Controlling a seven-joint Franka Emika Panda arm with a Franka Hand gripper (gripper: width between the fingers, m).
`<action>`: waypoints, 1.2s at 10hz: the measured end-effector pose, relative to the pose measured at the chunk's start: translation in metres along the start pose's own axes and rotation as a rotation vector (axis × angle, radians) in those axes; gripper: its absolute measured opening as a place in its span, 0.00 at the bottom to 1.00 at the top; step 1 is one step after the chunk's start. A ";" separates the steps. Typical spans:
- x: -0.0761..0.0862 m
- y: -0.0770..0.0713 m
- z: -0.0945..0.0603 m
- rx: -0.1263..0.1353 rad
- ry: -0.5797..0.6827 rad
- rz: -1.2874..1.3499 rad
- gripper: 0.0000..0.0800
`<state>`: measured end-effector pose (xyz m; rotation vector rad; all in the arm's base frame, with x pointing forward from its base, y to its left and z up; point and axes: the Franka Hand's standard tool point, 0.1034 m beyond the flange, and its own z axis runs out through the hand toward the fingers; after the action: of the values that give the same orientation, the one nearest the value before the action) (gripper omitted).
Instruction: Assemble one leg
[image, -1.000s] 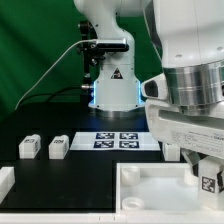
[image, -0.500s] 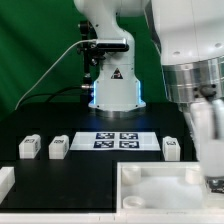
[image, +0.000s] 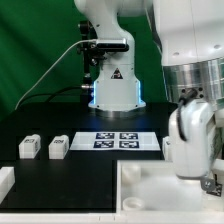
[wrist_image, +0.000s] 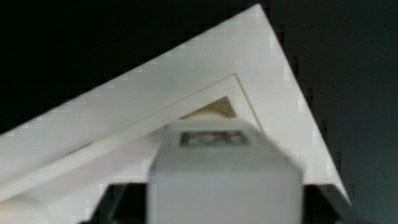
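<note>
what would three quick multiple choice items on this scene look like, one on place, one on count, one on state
1. Where does the marker board lie on the table?
A. in front of the robot base
B. inside the large white tray part
C. on top of a leg

2. How many loose legs sit side by side on the exterior view's left?
A. none
B. two
C. five

3. What does the gripper hold?
A. nothing
B. the marker board
C. a leg

Answers:
1. A, the board lies flat before the base.
2. B, one leg and a second leg stand next to each other on the black table.
3. C, the wrist view shows the held leg with its marker between the fingers, over a corner of the large white tray part.
</note>
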<state>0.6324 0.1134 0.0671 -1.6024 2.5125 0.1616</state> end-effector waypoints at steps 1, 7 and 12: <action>0.000 0.000 0.000 -0.004 0.001 -0.067 0.69; -0.001 0.005 -0.002 -0.064 0.036 -0.879 0.81; -0.001 0.002 -0.001 -0.091 0.074 -1.285 0.66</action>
<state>0.6307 0.1151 0.0688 -2.8605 1.0709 0.0399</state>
